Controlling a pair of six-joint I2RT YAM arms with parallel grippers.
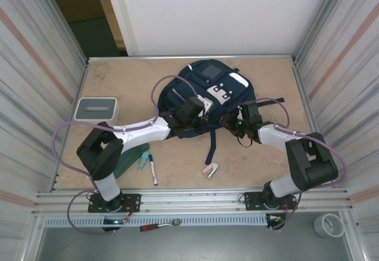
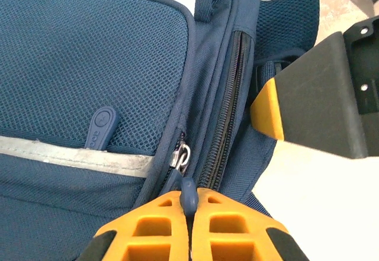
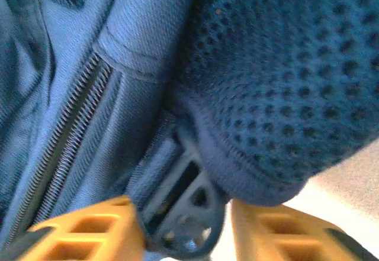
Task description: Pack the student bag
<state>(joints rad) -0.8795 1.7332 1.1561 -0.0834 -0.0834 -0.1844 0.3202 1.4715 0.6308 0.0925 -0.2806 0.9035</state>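
Observation:
The navy student bag (image 1: 208, 86) lies flat at the middle back of the table, white patch facing up. My left gripper (image 1: 190, 118) rests on its near-left side. In the left wrist view this gripper (image 2: 190, 216) is shut on a navy rubber zipper pull (image 2: 189, 195) that hangs from a metal slider (image 2: 181, 154), beside a closed black zipper (image 2: 228, 101). My right gripper (image 1: 237, 123) is at the bag's near-right edge. Its orange fingers (image 3: 89, 231) are closing on a dark plastic strap buckle (image 3: 183, 210) under a mesh pocket (image 3: 284, 65).
A grey-white box (image 1: 96, 108) stands at the left. A green pouch (image 1: 130, 160), a small bottle (image 1: 144, 161) and a marker (image 1: 153, 170) lie near my left arm. A pink and white item (image 1: 211, 169) lies by the bag's loose strap (image 1: 212, 145). Metal walls close in both sides.

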